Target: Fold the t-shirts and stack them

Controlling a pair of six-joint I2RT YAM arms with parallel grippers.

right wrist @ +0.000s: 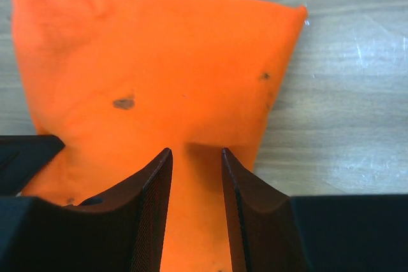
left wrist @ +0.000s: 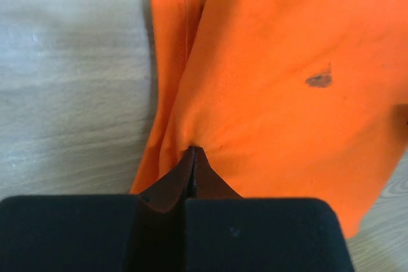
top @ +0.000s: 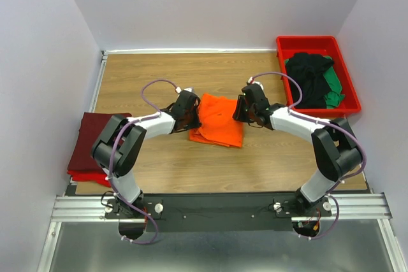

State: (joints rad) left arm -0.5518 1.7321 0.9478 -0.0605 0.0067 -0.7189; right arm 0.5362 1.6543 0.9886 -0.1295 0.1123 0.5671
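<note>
On the wooden table (top: pixel 153 71), the bright orange t-shirt (top: pixel 217 121) lies partly folded at the centre, between the two arms. The left gripper (left wrist: pixel 194 151) is clenched on the shirt's left side. Its fingers meet at the tips and the cloth puckers into small creases where they pinch it. The right gripper (right wrist: pixel 196 152) stands parted over the shirt's opposite edge, with a clear gap between its fingers and flat orange cloth showing through the gap (no pinch or pucker shows there). From the right wrist, the shirt spreads away from the gripper toward a bunched far edge, and bare wood lies to its right. A dark spot (right wrist: pixel 123 102) marks the fabric.

At the table's left edge, a folded maroon t-shirt (top: pixel 95 135) lies on top of a red t-shirt (top: pixel 86 175), whose near edge shows underneath. At the far right corner sits the red plastic tray (top: pixel 306 39). It holds a crumpled black t-shirt (top: pixel 309 78) and a green t-shirt (top: pixel 333 90), which shows at the black one's right. Both heaps are well apart from the orange shirt and from either gripper.
</note>
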